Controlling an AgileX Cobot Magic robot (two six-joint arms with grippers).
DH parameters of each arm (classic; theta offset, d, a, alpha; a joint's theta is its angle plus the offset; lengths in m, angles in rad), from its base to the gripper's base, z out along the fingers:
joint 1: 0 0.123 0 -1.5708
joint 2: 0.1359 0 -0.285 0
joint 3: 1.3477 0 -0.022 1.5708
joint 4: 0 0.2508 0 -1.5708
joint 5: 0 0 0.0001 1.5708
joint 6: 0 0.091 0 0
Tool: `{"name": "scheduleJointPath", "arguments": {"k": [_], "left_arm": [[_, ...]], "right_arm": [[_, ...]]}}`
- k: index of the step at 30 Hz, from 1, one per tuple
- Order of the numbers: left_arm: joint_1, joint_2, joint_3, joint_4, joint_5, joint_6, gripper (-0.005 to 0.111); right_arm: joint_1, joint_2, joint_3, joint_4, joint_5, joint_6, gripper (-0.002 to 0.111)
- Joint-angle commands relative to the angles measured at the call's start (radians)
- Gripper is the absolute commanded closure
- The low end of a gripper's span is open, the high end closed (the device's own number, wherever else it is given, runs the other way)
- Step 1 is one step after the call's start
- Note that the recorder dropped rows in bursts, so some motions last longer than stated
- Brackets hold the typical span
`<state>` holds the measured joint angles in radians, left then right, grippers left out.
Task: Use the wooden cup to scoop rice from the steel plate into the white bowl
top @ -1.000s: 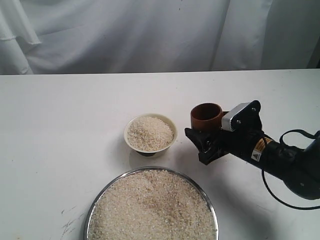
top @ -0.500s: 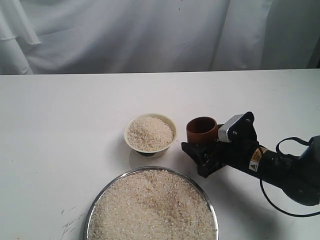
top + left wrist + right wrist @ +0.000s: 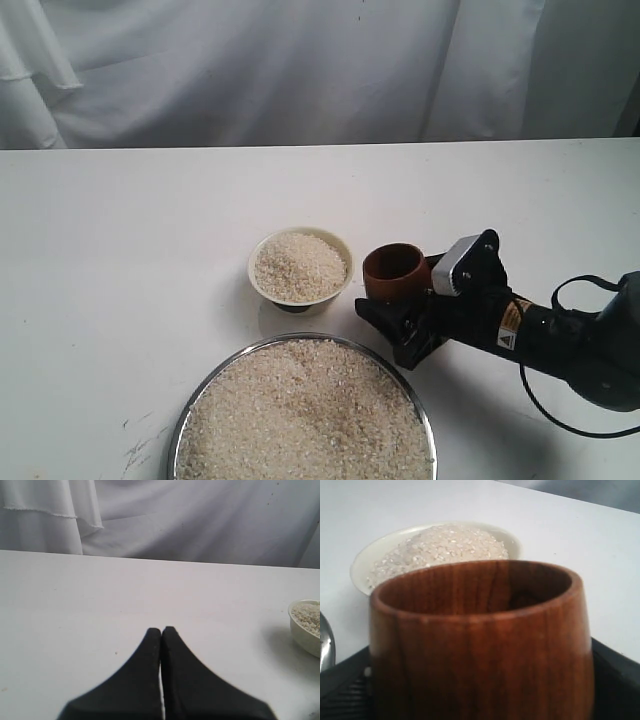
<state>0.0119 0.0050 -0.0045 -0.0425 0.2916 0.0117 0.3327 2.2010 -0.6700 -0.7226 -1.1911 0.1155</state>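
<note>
Right claw [image 3: 398,296] pinching wooden cup [image 3: 395,272] just beside white bowl [image 3: 266,293] heaped with rice [image 3: 300,265]; left claw [image 3: 161,631] pressed together.

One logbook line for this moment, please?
right jaws: shut on reddish-brown wooden cup, upright beside small white bowl | left jaws: shut, empty | off-white rice: heaped in bowl, filling large steel plate

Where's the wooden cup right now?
In the exterior view, the cup is right of centre, gripped by the right end effector, just right of the bowl and behind the plate's right side.
</note>
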Motion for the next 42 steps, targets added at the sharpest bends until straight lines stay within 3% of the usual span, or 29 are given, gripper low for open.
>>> {"name": "scheduleJointPath", "arguments": {"k": [1, 4, 8, 20, 25, 30, 34, 39, 42], "left_arm": [[-0.002, -0.005, 0.005, -0.001, -0.006, -0.003, 0.107], [-0.002, -0.005, 0.005, -0.001, -0.006, -0.003, 0.107], [-0.002, -0.005, 0.005, -0.001, -0.006, -0.003, 0.107], [-0.002, -0.005, 0.005, -0.001, -0.006, -0.003, 0.107], [-0.002, -0.005, 0.005, -0.001, -0.006, -0.003, 0.107], [-0.002, -0.005, 0.005, -0.001, -0.006, -0.003, 0.107], [-0.002, -0.005, 0.005, -0.001, -0.006, -0.003, 0.107], [-0.002, -0.005, 0.005, -0.001, -0.006, -0.003, 0.107], [-0.002, -0.005, 0.005, -0.001, -0.006, -0.003, 0.107]], "right_arm": [[-0.006, -0.005, -0.001, 0.025, -0.030, 0.019, 0.063], [-0.006, -0.005, -0.001, 0.035, -0.017, 0.019, 0.042], [-0.006, -0.005, -0.001, 0.035, -0.017, 0.015, 0.030], [-0.006, -0.054, -0.001, 0.071, -0.030, 0.009, 0.028], [-0.006, -0.175, -0.001, 0.132, -0.030, -0.105, 0.030], [-0.006, -0.328, -0.001, 0.141, 0.081, -0.074, 0.042], [-0.006, -0.445, 0.008, 0.107, 0.188, 0.063, 0.067], [-0.006, -0.584, 0.066, 0.152, 0.243, 0.391, 0.104], [-0.006, -0.679, 0.105, 0.280, 0.290, 0.630, 0.108]]}}
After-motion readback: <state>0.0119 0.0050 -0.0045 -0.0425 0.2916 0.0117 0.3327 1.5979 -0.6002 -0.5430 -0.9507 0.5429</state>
